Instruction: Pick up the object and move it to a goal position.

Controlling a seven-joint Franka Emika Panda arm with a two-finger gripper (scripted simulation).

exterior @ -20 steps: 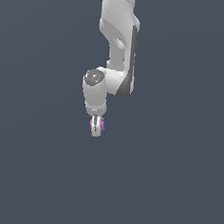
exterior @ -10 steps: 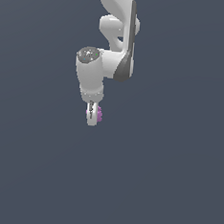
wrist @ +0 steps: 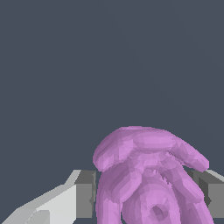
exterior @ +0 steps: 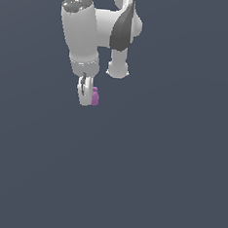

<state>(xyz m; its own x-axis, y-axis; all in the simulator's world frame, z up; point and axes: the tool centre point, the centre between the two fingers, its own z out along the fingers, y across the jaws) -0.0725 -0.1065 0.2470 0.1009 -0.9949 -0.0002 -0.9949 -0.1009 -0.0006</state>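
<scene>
One arm (exterior: 84,30) hangs in the upper left of the exterior view, its gripper (exterior: 85,96) pointing down with the object (exterior: 95,96) pinched at the tips. Only a small purple edge shows there, poking out on the exterior view's right side of the white fingers (exterior: 82,91). Nothing shows beneath it but flat grey background, so the object looks to be carried in the air rather than resting on anything. No goal marker is visible in either view, so how near the drop point is cannot be told.

Seen from the wrist view, the grip is clearer. Both grey pads (wrist: 85,194) sit tight against the object's (wrist: 148,183) sides, one on each flank, jaws narrowed to its width. It fills the gap between them and bulges forward past the tips, which suggests the hold is on its rear or middle part rather than its whole bulk. That probably suits a carry, since a lumpy shape gives the pads hollows to seat in, though an uneven surface could also let it twist if jolted.

Its look is purple-magenta, matte, made of rounded lobes like stacked petals or a berry cluster, with a small dimple low on the front.
</scene>
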